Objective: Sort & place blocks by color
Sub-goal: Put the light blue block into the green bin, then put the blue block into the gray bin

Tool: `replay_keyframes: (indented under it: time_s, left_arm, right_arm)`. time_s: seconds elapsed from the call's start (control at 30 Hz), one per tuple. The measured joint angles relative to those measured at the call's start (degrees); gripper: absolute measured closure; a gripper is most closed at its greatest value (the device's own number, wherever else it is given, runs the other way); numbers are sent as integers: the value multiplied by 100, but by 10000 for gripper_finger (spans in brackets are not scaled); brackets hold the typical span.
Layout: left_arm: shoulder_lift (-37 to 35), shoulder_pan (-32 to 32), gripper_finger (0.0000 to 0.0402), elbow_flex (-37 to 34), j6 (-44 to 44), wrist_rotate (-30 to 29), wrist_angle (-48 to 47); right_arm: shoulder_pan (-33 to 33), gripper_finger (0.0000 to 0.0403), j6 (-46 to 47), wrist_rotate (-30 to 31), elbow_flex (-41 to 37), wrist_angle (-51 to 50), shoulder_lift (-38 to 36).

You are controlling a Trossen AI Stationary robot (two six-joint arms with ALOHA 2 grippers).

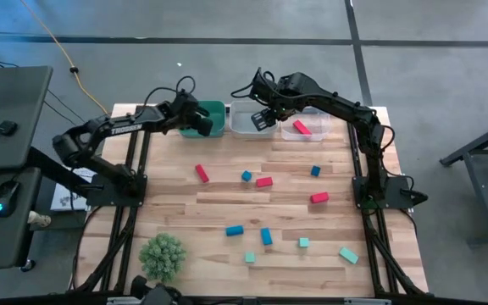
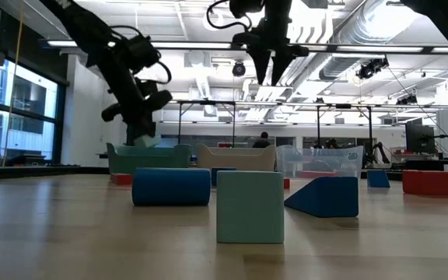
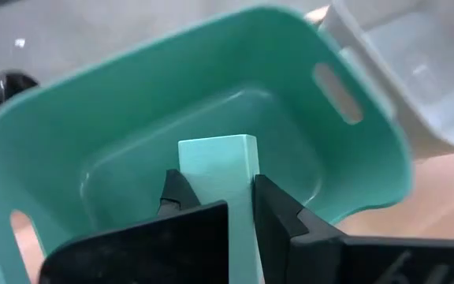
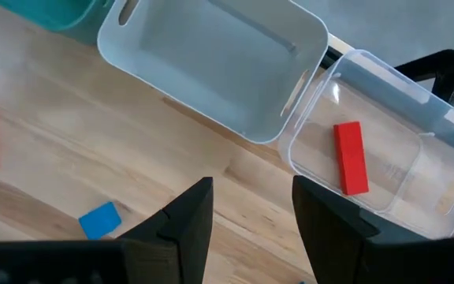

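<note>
Seen from overhead: left gripper [image 1: 195, 119] poised over the teal bin [image 1: 213, 111] at upper centre of the frame, clamped on a light teal block [image 3: 221, 177], fingers [image 3: 176, 192] pinching its sides in the left wrist view, lower end of the block cut off behind the black jaw housing. Right gripper [image 1: 263, 117] hanging above the pale grey bin [image 1: 246, 125] just right of the teal one, parted and gripping nothing, bare wood visible between its fingers [image 4: 187, 213] in the right wrist view. One red bar [image 1: 302, 128] lying in the clear bin [image 1: 316, 129], third in the row. Scattered across the lower half of the wooden table [image 1: 176, 212]: red blocks [image 1: 202, 173], blue blocks [image 1: 234, 230] and loose teal blocks [image 1: 348, 254], a blue one and a red one close together near the middle. Green spiky ball [image 1: 162, 255] at lower left of the table. From table height, bin contents hidden behind bin walls, near blocks blocking much of the rest.
</note>
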Motion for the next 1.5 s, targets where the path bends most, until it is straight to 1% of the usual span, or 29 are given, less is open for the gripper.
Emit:
replay_keyframes:
  time_s: [0.37,0.53,0.7,0.93,1.07,1.3,1.5]
  left_arm:
    - [687,0,401,0,-27,-160,13]
    - [811,0,401,0,-29,-326,47]
    - [811,11,395,0,-25,-348,52]
    - [811,11,369,0,31,-368,52]
    - [811,11,351,0,66,-368,52]
    - [808,11,320,0,81,-354,52]
    - [808,11,294,0,146,-171,52]
  right_arm:
    - [1,237,1,0,0,9,0]
    - [2,237,1,0,0,13,0]
    - [0,237,-1,0,0,11,0]
    - [4,237,-1,-55,0,11,0]
    - [72,237,-1,-271,0,9,0]
    - [434,237,-44,-284,0,-17,0]
    - [773,237,-302,-299,0,-15,0]
